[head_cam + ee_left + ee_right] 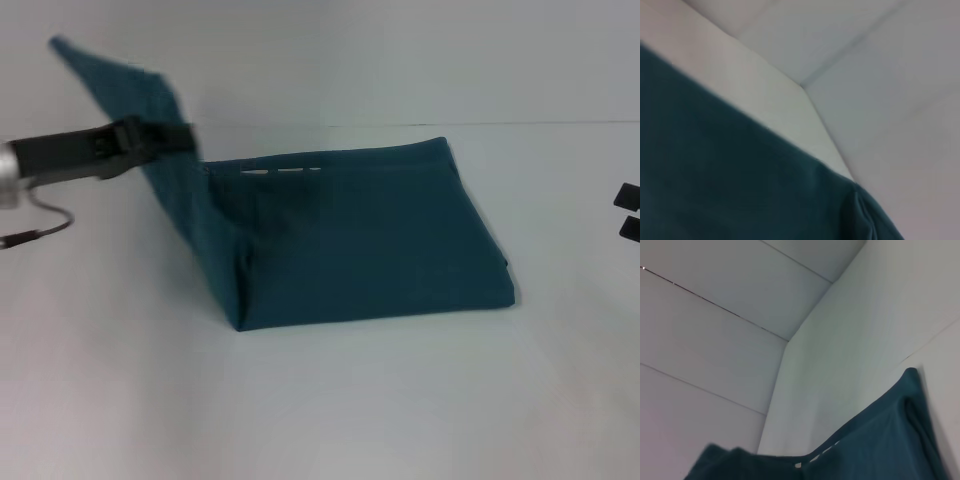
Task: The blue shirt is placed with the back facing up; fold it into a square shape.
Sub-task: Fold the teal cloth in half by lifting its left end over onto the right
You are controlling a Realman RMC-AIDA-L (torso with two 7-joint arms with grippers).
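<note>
Only head view shows left gripper [185, 138] lifting the blue shirt [370, 240].

Blue shirt [370, 240] — matt, soft cloth

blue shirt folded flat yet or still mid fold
Mid fold: most of the blue shirt lies folded flat, but the left gripper holds one flap raised.

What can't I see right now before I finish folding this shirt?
- Left gripper: in the head view its tips lie against the lifted flap of the blue shirt, so the grip itself is hidden.
- Right gripper: cut off by the head view's right edge.
- White lettering: only a thin strip shows at the fold; unreadable.
- Both wrist views show only cloth and white surfaces, no fingers.
</note>
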